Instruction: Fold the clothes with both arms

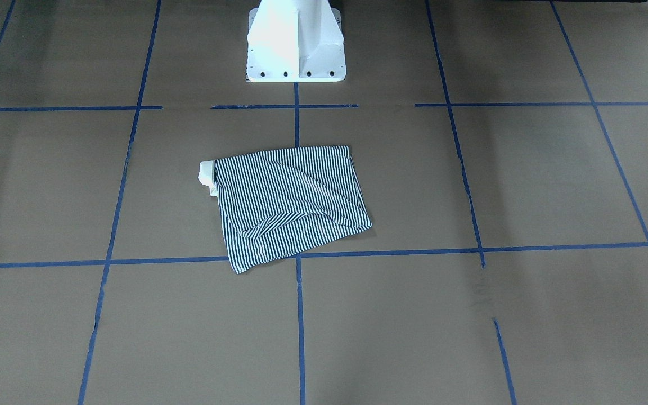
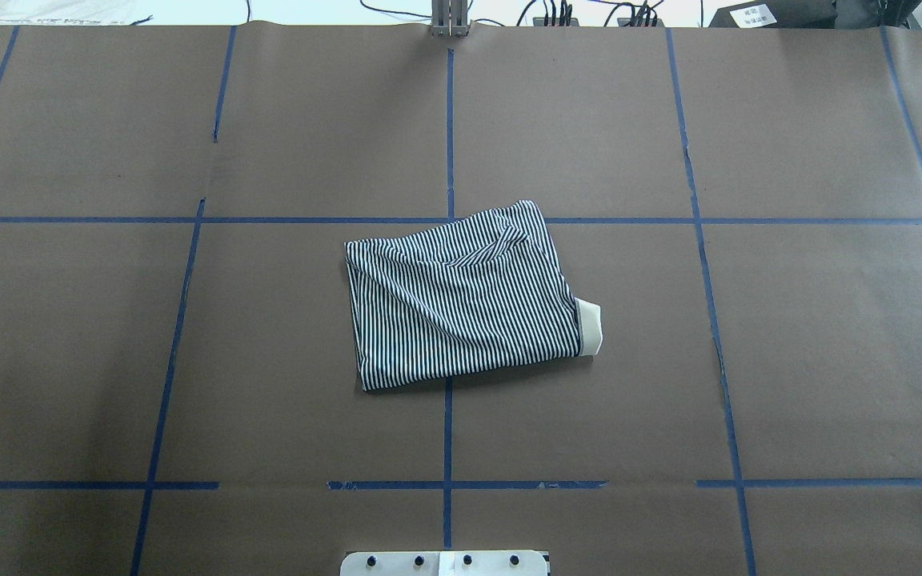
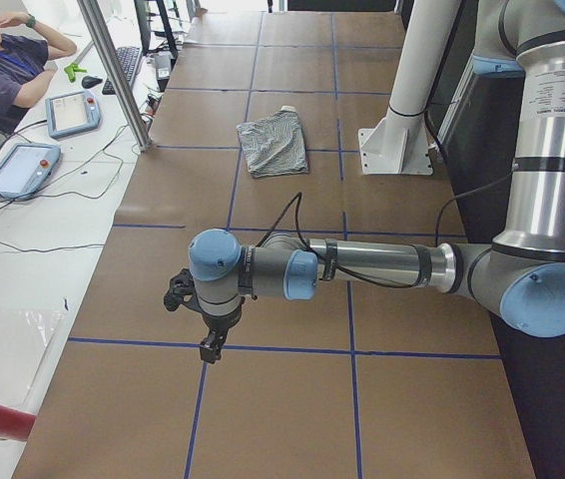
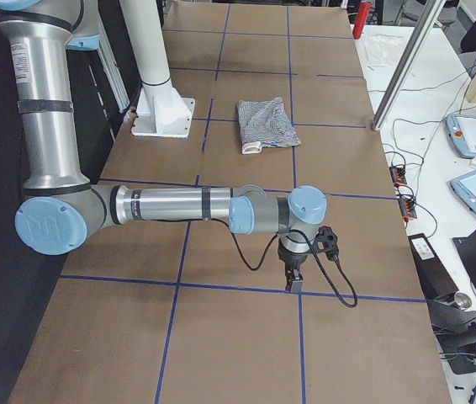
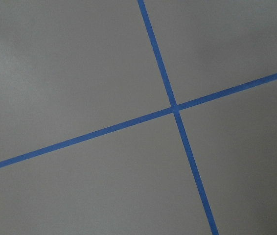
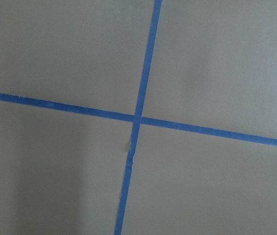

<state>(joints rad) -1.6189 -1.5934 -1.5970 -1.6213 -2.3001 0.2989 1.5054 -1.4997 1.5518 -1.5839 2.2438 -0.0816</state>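
The clothes, a single navy-and-white striped shirt [image 1: 290,202] [image 2: 461,300], lie folded into a rough rectangle at the table's middle, with the cream collar [image 2: 589,326] sticking out on one side. The shirt is small in the side views [image 3: 274,143] [image 4: 265,124]. Both arms are stretched out low over the table's ends, far from it. My left gripper [image 3: 209,349] points down over a tape line. So does my right gripper [image 4: 293,286]. Each shows only in a side view, so I cannot tell whether either is open or shut. The wrist views hold only brown paper and blue tape crossings [image 5: 174,108] [image 6: 136,119].
The white pedestal base [image 1: 296,45] [image 2: 445,563] stands at the robot's edge of the table. Blue tape divides the brown paper into squares. A person [image 3: 3,60] sits at a side desk with tablets [image 3: 73,112]. A metal post [image 3: 113,70] rises at the table's edge.
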